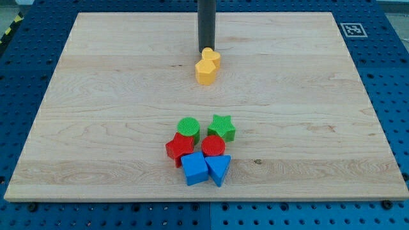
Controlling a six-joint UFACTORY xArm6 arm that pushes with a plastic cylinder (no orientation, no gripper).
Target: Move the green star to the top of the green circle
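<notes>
Standing upright near the view's top, the dark rod [206,24] came down onto the wooden worktop [96,115], and its lower end, the tool's tip [206,50], rested just at the top edge of two yellow blocks [207,66]. Those two yellow pieces lay touching one another, one slightly above and to the right of the other; the lower one was many-sided, and the upper one had a rounded top. The tool was a plain rod with no parts to spread or press together, and it pinched nothing; whether the tip actually touched the upper yellow block or sat just beside it could not be told.

The green star [222,127] lay well apart from the tip, far below it toward the view's bottom and slightly to the right. It sat just to the right of the green circle [188,126], the two level with each other and nearly touching. Both belonged to a tight cluster: beneath the green circle lay a red star [179,147], beneath the green star a red circle [213,145], and below those a blue cube [194,168] on the left and a blue triangle [218,169] on the right.
</notes>
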